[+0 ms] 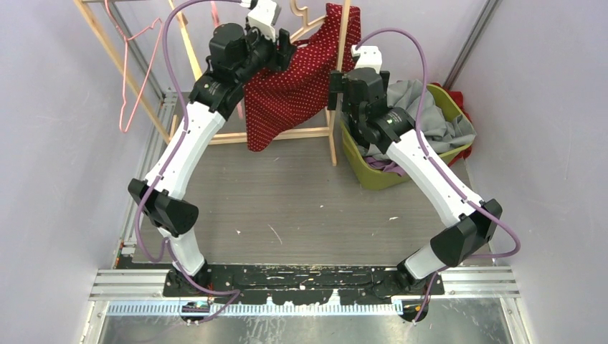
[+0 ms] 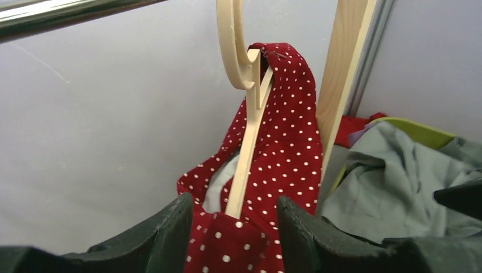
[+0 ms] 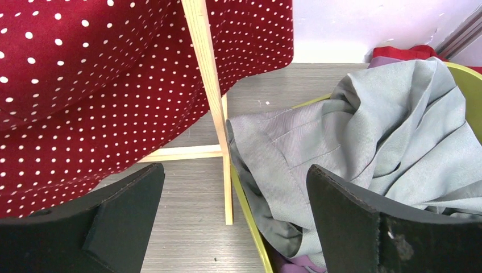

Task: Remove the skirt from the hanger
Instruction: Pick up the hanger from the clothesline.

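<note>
Left fingers (image 2: pixel 162 236) sit part open at the red spotted skirt (image 2: pixel 287 153) by the wooden hanger (image 2: pixel 247 142), right fingers (image 3: pixel 122 213) gape empty; probably best to ease cloth slowly off its far end.

Two arms up, white shells on the long links, chunky black housings at every joint. A purple cable (image 1: pixel 168 43) loops off the left arm (image 1: pixel 188 143), another off the right arm (image 1: pixel 430 172). Black base plate (image 1: pixel 301 279) below; fingers (image 2: pixel 165 239) matte charcoal, edges scuffed.
</note>
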`<state>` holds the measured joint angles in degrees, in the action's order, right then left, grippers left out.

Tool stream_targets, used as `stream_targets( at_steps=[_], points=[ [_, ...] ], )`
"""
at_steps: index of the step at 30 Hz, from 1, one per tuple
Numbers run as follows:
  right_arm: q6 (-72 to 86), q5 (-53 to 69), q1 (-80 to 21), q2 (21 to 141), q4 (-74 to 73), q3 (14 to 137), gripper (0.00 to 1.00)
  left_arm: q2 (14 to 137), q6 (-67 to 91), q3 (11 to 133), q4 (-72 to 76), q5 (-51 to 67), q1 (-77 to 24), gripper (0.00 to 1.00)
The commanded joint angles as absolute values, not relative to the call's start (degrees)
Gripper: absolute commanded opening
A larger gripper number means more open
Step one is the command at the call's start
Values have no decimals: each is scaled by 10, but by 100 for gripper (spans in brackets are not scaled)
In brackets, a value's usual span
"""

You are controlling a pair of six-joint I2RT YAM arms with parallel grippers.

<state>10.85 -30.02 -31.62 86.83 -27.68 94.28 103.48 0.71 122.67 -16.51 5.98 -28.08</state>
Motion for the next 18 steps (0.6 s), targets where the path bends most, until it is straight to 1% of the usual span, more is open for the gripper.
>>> stream_targets(
  at_steps=[1,5,9,12,15,18],
  points=[
    [98,-310,-310,850,-246,952,100,1027,-98,1250,-163,50,-283,56],
    [100,-304,-308,858,-245,957,100,1033,-113,1264,-141,78,-283,57],
    [103,-300,-307,861,-241,956,100,1051,-112,1284,-122,80,-282,56],
    [102,-301,-303,858,-240,953,100,1059,-108,1285,-125,80,-282,51],
    [100,-304,-297,848,-236,943,100,1058,-110,1259,-132,75,-282,46],
    [100,-304,-289,841,-233,935,100,1060,-110,1239,-133,72,-282,44]
  ],
)
